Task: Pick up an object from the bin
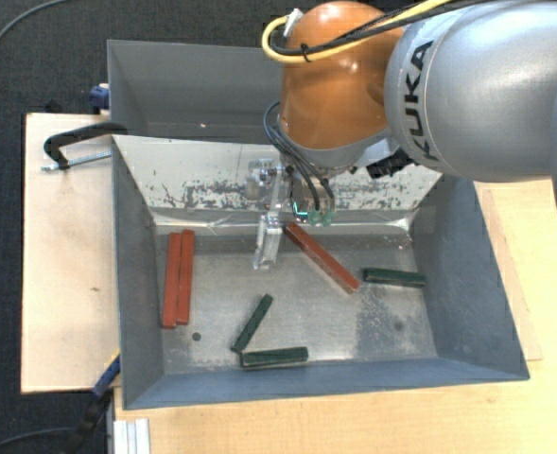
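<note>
Slanting down-right, the red-brown bar (323, 260) starts just beside the gripper (269, 239), whose open-or-closed state cannot be told.

Bin (134, 253): grey metal, matt walls, floor scuffed and speckled. Red-brown bars (177, 279): matt, smooth. Dark green bars (274, 357): matt. Orange wrist cover (330, 74): glossy plastic. Arm casing (486, 74): smooth silver sheen. End effector (267, 252): bright metal.
</note>
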You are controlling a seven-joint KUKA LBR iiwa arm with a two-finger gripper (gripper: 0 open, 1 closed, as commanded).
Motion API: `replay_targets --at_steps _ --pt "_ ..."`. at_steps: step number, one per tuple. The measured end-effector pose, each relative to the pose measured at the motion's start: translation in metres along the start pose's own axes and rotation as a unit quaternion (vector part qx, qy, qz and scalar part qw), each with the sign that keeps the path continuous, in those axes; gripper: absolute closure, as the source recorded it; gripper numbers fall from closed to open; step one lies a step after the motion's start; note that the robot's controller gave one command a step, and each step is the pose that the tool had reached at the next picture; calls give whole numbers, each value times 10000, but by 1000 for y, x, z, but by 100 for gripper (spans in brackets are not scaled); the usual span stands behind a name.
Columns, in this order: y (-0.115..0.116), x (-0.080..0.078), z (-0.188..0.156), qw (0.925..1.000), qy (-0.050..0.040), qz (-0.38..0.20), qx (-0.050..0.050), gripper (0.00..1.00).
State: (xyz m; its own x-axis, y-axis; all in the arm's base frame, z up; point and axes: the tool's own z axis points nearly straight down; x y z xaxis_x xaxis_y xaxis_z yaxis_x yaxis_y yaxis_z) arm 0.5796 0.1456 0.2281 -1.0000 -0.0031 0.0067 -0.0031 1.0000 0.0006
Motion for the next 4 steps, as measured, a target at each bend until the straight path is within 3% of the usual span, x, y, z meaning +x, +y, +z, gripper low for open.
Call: replay_targets --at_steps 1,2,3,4 --pt "-47 68 161 9988 -7 -491 5 0" --pt "-11 53 157 9879 -63 -1551 -6 0" --pt "-12 53 158 9881 -56 -1538 -4 100" --pt "2 53 28 9596 -98 -2813 5 100"
